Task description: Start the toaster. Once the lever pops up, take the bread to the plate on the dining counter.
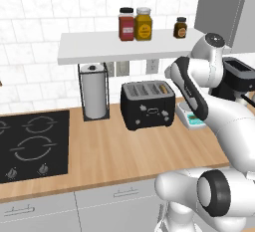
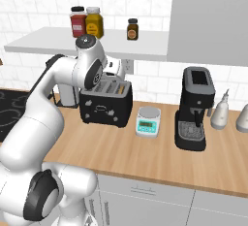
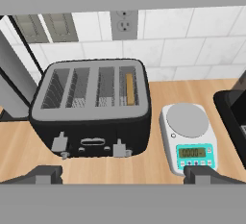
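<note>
— Looking from the near edge, we see the gripper with its two dark finger tips spread as wide as they go and nothing between them, hanging above the wood worktop in front of the toaster. What do we make of the toaster itself?

— We count one, a black box with rounded corners and a silver-grey top, standing on the worktop near the tiled wall. Its long axis runs left to right along the wall, and its front with the levers and pale knobs faces us. In the hand view we count four slots, each running near to far.

— And the bread?

— One thin tan slice, standing on edge in the rightmost slot, its long edge running near to far like the slot. In the left base view it shows as a golden strip at the toaster's right end.

— Just right of the toaster, apart from it, we see one white kitchen scale with a round grey pan and a teal display. Further right stands one tall black coffee machine.

— Left of the toaster we have one paper towel roll in a black wire holder, and a black cooktop set in the wood. Farthest, on the white shelf, we count three jars: red, yellow and a small dark one.
</note>
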You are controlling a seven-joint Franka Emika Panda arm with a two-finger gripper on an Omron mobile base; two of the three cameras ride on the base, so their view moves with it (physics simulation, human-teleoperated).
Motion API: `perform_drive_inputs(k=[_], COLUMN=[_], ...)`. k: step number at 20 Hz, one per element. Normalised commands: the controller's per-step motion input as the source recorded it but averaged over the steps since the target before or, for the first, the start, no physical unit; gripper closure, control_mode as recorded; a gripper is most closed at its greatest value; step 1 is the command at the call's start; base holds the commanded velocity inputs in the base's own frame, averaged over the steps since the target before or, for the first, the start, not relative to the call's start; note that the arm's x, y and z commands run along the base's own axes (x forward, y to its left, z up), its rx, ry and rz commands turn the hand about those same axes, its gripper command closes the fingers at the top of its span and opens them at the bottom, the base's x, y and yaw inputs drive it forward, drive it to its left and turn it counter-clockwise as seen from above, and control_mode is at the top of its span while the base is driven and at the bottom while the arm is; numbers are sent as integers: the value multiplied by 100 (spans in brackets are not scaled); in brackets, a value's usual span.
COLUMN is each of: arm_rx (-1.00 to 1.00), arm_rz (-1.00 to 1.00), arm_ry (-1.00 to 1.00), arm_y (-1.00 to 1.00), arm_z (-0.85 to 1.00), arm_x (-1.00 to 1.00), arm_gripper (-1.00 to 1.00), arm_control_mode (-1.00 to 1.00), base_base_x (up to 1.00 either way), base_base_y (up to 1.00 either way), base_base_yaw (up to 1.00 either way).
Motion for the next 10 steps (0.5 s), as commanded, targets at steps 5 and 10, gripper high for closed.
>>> perform_drive_inputs(k=[5,10], arm_rx=[0,0], arm_rz=[0,0], arm_ry=[0,0], arm_y=[0,0], arm_z=[0,0], arm_x=[0,0], arm_gripper=[-100,-100], arm_control_mode=[-100,-100], base_base_x=[0,0], base_base_y=[0,0], base_base_yaw=[0,0])
